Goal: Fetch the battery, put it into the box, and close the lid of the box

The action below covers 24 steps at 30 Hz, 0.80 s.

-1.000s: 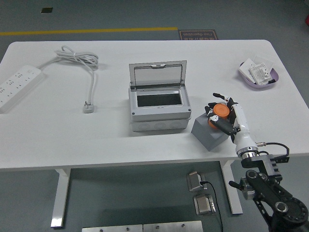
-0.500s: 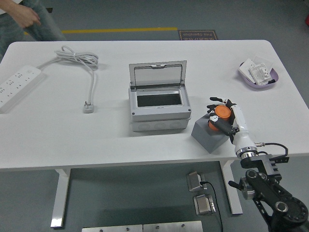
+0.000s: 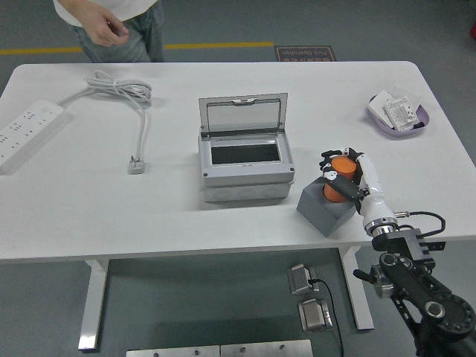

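Observation:
An orange cylindrical battery (image 3: 339,178) stands in a grey holder block (image 3: 324,209) right of the box. My right hand (image 3: 338,173) is curled around the battery, black fingers wrapped on both sides. The grey box (image 3: 243,165) sits at the table's middle with its clear lid (image 3: 244,117) standing upright and its dark inside showing. My left arm is out of view.
A white power strip (image 3: 26,132) with a coiled cable and plug (image 3: 136,165) lies at the left. A purple tray (image 3: 400,114) with white packets sits at the far right. A person (image 3: 111,26) stands at the far left side, one hand near the table edge.
The right hand shifted slightly right with the battery, which looks lifted a little in the holder. A person has walked in at the top left.

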Available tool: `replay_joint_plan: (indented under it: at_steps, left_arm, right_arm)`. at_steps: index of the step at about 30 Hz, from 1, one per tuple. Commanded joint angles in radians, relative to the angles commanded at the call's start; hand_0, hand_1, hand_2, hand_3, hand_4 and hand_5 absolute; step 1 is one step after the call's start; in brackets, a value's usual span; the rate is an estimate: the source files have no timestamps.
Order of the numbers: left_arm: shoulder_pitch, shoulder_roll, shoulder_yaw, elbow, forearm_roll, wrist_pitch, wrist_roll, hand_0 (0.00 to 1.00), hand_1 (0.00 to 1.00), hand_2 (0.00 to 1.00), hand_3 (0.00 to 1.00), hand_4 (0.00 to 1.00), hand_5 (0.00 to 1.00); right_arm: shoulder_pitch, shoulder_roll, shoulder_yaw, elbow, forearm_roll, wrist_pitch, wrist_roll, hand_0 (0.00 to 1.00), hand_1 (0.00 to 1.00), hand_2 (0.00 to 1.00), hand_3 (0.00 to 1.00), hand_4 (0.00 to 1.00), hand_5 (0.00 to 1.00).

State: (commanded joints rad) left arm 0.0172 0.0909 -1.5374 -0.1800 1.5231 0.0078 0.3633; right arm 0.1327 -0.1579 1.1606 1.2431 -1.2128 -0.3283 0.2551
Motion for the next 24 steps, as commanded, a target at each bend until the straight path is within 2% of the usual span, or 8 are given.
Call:
replay_joint_plan:
  at_steps: [1, 6, 7, 15, 19, 24]
  left_arm:
    - [0.000, 0.000, 0.000, 0.000, 0.000, 0.000, 0.000, 0.647, 0.638, 0.532, 0.635, 0.723, 0.089]
    - [-0.001, 0.000, -0.003, 0.000, 0.002, 0.000, 0.001, 0.647, 0.638, 0.532, 0.635, 0.723, 0.089]
    - [-0.001, 0.000, -0.003, 0.000, 0.002, 0.000, 0.001, 0.647, 0.637, 0.533, 0.635, 0.723, 0.088]
    - [-0.004, 0.002, -0.004, 0.000, 0.003, 0.000, 0.002, 0.647, 0.638, 0.533, 0.635, 0.722, 0.088]
    - [-0.004, 0.003, -0.004, 0.000, 0.002, 0.001, 0.004, 0.647, 0.638, 0.533, 0.635, 0.723, 0.088]
    - [-0.004, 0.004, -0.005, 0.000, 0.003, 0.001, 0.009, 0.647, 0.638, 0.533, 0.635, 0.723, 0.088]
  right_arm:
    - [0.003, -0.001, 0.001, 0.000, 0.000, -0.001, 0.000, 0.348, 0.422, 0.383, 0.288, 0.002, 0.002]
    - [0.020, -0.006, 0.009, -0.003, -0.011, -0.006, -0.002, 0.348, 0.422, 0.383, 0.288, 0.002, 0.002]
    - [0.025, -0.008, 0.013, -0.004, -0.015, -0.006, -0.004, 0.299, 0.306, 0.291, 0.250, 0.002, 0.002]
    - [0.086, -0.044, 0.017, -0.012, -0.062, -0.008, -0.035, 0.294, 0.286, 0.277, 0.268, 0.002, 0.002]
    - [0.132, -0.054, 0.001, -0.010, -0.127, -0.009, -0.071, 0.289, 0.276, 0.273, 0.266, 0.002, 0.002]
    - [0.208, -0.050, -0.041, -0.006, -0.259, 0.004, -0.164, 0.289, 0.276, 0.273, 0.266, 0.002, 0.002]
